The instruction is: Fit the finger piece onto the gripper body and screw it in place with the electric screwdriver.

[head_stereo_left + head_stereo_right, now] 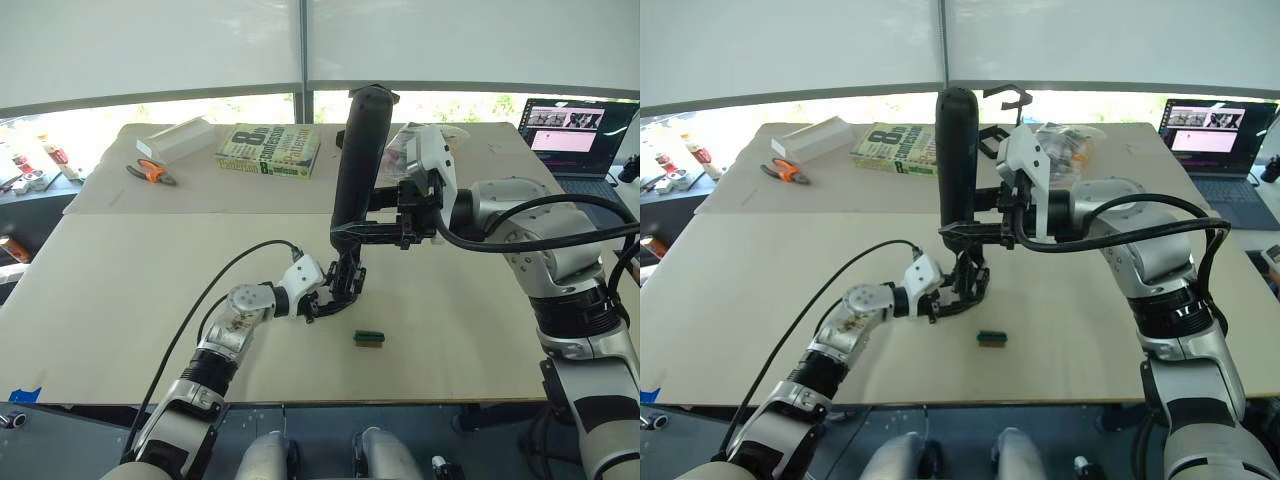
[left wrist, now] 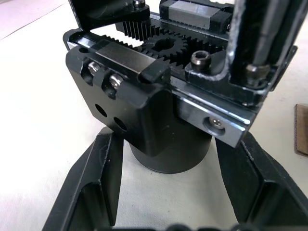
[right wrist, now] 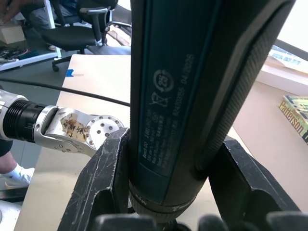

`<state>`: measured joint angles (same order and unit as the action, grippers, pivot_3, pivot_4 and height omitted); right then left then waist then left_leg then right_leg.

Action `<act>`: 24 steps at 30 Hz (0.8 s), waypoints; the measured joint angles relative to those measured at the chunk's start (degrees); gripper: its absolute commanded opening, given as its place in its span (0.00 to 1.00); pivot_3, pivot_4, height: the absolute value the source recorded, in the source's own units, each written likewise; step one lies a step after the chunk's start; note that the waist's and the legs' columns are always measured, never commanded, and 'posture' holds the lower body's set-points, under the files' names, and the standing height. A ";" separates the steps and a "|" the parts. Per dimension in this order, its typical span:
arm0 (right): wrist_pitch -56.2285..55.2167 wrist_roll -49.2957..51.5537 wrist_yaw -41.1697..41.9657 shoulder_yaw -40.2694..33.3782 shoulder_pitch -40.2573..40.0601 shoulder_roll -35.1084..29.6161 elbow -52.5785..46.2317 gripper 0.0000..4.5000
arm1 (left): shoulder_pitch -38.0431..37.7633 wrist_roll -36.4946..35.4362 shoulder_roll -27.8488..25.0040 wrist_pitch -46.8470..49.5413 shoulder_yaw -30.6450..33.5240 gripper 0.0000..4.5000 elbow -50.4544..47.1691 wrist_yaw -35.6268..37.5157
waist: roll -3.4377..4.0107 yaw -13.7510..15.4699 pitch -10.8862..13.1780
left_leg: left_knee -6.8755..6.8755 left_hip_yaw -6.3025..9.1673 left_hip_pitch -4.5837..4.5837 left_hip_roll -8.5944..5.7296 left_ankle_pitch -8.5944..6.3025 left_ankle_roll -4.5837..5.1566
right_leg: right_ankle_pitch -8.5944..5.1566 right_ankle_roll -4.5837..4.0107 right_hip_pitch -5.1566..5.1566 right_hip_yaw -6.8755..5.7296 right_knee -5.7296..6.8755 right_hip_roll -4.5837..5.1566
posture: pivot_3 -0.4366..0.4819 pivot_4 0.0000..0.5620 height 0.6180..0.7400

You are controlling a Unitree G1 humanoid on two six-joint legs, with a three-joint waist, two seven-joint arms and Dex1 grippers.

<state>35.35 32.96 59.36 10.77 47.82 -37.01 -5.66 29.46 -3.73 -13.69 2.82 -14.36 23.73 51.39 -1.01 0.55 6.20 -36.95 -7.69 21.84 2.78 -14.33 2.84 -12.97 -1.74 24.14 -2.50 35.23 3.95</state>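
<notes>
The electric screwdriver (image 1: 358,160), a thick black cylinder, stands upright over the middle of the table. My right gripper (image 1: 352,229) is shut on its lower end, and its fingers (image 3: 106,178) press both sides of the barrel. The tip points down onto the gripper body (image 1: 346,285), a black block with gears, a silvery rail and a round base (image 2: 168,149). My left gripper (image 1: 332,298) is shut on that base, on the table. I cannot tell the finger piece apart from the body's black parts.
A small green-and-brown block (image 1: 369,339) lies in front of the body, slightly to its right. At the back are a book (image 1: 268,151), orange-handled pliers (image 1: 150,172), a white box (image 1: 176,137), a plastic bag (image 1: 440,135) and a black wire stand (image 1: 1002,98). A laptop (image 1: 575,135) sits far right.
</notes>
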 measured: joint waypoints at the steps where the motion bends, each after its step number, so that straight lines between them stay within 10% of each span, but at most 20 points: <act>1: 0.00 0.00 -0.01 -0.11 -0.11 0.08 0.00 0.43 | 0.00 0.00 0.15 0.07 0.00 0.51 0.00 -0.07 | 0.00 0.00 0.00 | 0.00 0.00 0.00 0.00 0.00 0.00 | 0.00 0.00 0.00 0.00 0.00 0.00 | 0.48 0.27 1.00; 6: 0.00 -0.13 -0.40 -0.54 -0.93 0.36 -0.03 0.43 | 0.72 -1.17 1.08 0.08 1.18 1.00 -1.18 -0.19 | 0.01 0.29 -0.02 | -0.02 0.01 -0.13 -0.02 0.00 0.00 | 0.00 0.01 -0.15 -0.05 -0.02 0.07 | 0.48 0.27 1.00; 10: 0.00 -0.20 -0.67 -1.02 -1.43 0.35 -0.06 0.43 | 1.04 -1.10 1.70 -0.14 1.18 1.00 -1.19 -0.15 | 0.00 0.29 -0.06 | -0.02 0.01 -0.15 -0.05 0.00 0.00 | 0.00 0.03 -0.19 -0.07 -0.03 0.12 | 0.48 0.27 1.00; 15: 0.04 -0.21 -0.68 -1.30 -1.69 0.32 -0.08 0.43 | 1.23 -0.88 1.77 -1.27 1.74 0.66 0.17 -0.86 | -0.01 0.26 -0.07 | -0.01 0.02 -0.16 -0.05 0.00 0.00 | 0.00 0.03 -0.20 -0.08 -0.02 0.11 | 0.48 0.27 1.00; 24: 0.06 -0.21 -0.82 -1.33 -1.90 0.32 -0.34 0.43 | 1.44 -0.87 1.71 -1.73 1.71 0.66 0.87 -0.59 | -0.07 0.23 -0.14 | -0.01 0.02 -0.19 -0.04 0.00 0.00 | 0.00 0.03 -0.22 -0.08 -0.02 0.12 | 0.48 0.27 1.00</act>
<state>35.41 32.75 58.54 9.44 45.92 -36.69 -6.00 30.90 -4.60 -11.98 1.10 -12.65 24.60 50.80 -1.08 0.78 6.06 -36.97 -7.67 21.65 2.73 -14.32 2.85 -12.97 -1.71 23.93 -2.58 35.21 4.06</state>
